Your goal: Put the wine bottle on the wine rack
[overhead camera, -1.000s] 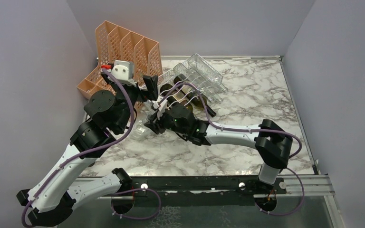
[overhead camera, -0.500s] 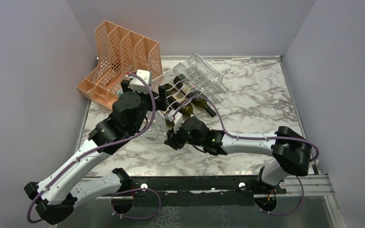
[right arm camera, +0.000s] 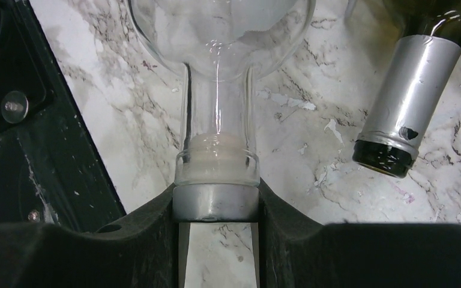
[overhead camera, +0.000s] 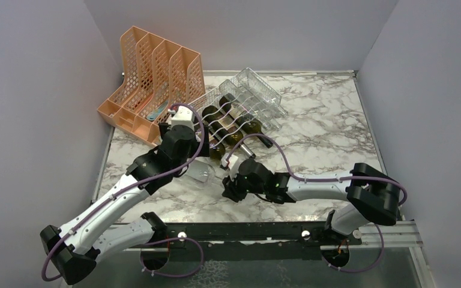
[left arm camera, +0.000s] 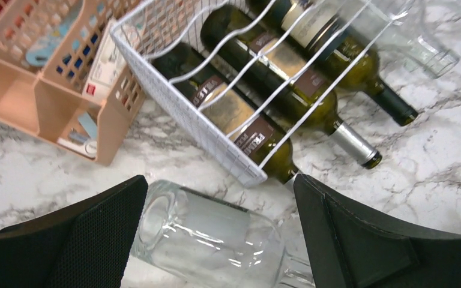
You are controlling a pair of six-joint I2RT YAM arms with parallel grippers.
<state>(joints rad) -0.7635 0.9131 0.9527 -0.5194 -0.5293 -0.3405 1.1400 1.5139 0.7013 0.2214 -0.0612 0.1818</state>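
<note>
"What's on the marble table (overhead camera: 336, 120)?"
"White wire wine rack (overhead camera: 243, 102), three dark-green bottles (left arm camera: 321, 114) cradled inside, brown labels (left arm camera: 216, 108), lettering too blurred to read."
"The clear wine bottle (right arm camera: 219, 36)?"
"Lying at the rack's seven o'clock. The right gripper (right arm camera: 216, 207) pinches its neck, and the left gripper (left arm camera: 219, 234) gapes wide over it."

My left gripper (overhead camera: 197, 163) hangs over the base of a clear bottle (overhead camera: 203, 174) lying on the marble table (overhead camera: 324, 120), my right gripper (overhead camera: 228, 181) at its neck, near the white rack (overhead camera: 258, 90) of dark bottles (overhead camera: 240, 124) and the orange organizer (overhead camera: 156, 66).
</note>
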